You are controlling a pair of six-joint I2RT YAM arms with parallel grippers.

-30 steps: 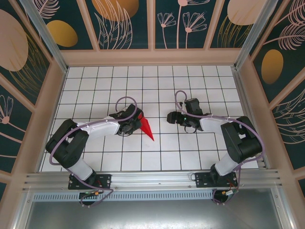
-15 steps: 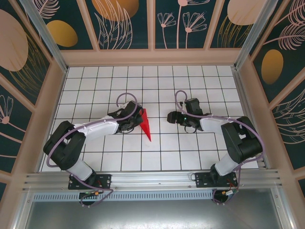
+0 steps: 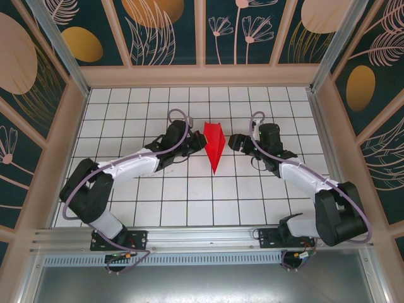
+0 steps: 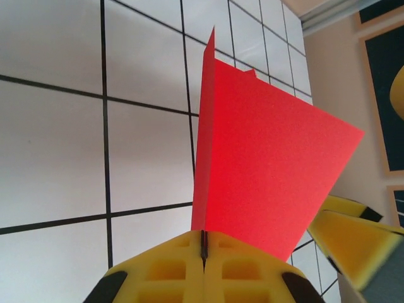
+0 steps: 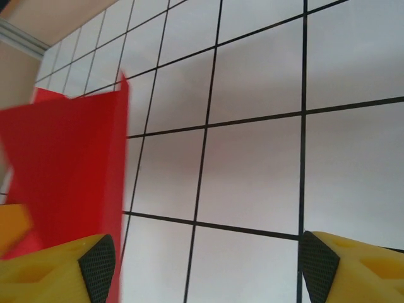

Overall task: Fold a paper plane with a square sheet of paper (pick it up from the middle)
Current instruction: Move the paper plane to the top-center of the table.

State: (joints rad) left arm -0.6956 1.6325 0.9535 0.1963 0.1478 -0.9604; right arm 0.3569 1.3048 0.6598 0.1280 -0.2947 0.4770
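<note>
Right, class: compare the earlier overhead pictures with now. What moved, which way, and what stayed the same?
The left end effector carried the paper plane away from the near edge and rightward, toward the middle of the table. The right end effector also reached farther out and now sits open beside the plane's other side. Unchanged: the left end effector stays at the plane, tip toward the near edge.

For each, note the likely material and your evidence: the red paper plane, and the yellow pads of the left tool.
Paper plane: probably thin matte paper; it shows sharp creases, a knife-thin edge, fine grain and no shine. Pads on the left tool: likely soft foam or rubber; they look dull yellow with moulded recesses.
</note>
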